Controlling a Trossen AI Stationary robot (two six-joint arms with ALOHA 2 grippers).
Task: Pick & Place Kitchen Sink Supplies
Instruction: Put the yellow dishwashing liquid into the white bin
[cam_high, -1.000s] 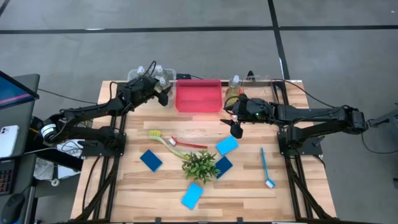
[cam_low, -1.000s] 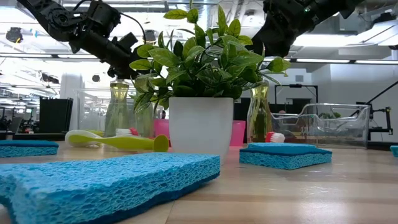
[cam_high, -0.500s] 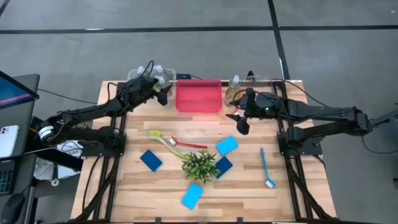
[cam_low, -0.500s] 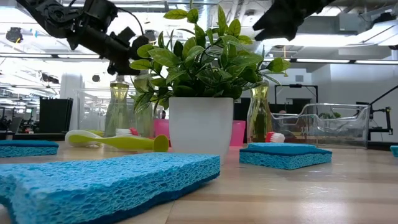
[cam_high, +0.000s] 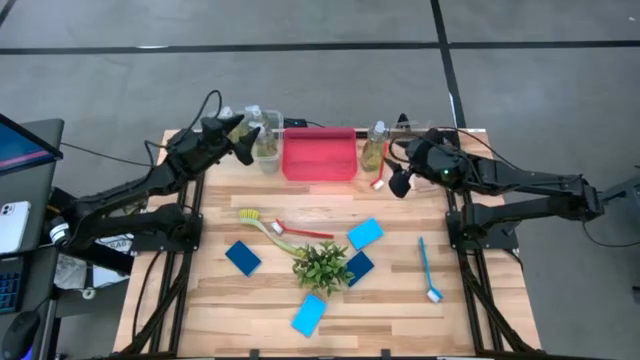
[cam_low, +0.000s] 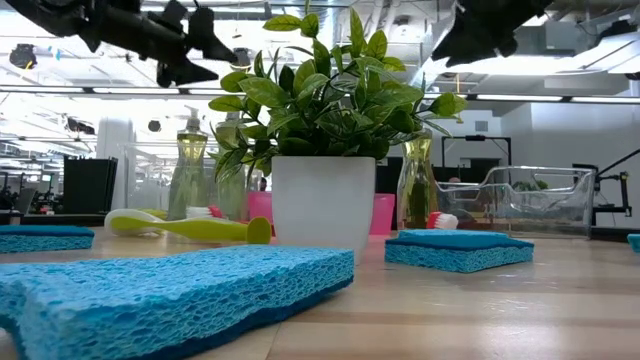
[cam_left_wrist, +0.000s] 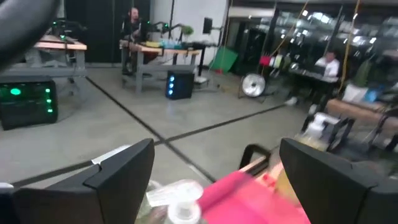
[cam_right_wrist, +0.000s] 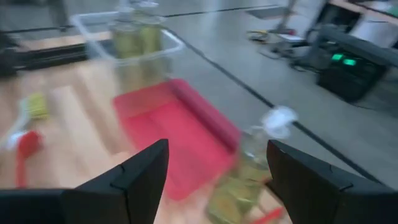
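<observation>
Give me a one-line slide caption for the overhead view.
Both open grippers, left and right, hover beside the red bin while sponges and brushes lie around the plant.

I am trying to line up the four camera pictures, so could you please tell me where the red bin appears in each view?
High view: the red bin sits at the table's back edge, centre.
Low view: mostly hidden behind the plant's white pot; pink slivers show either side.
Left wrist view: blurred pink-red shape at the bottom, between the end effector's fingers.
Right wrist view: centre, between the fingers.
Shared landmark: the soap bottle beside the bin's right end.
</observation>
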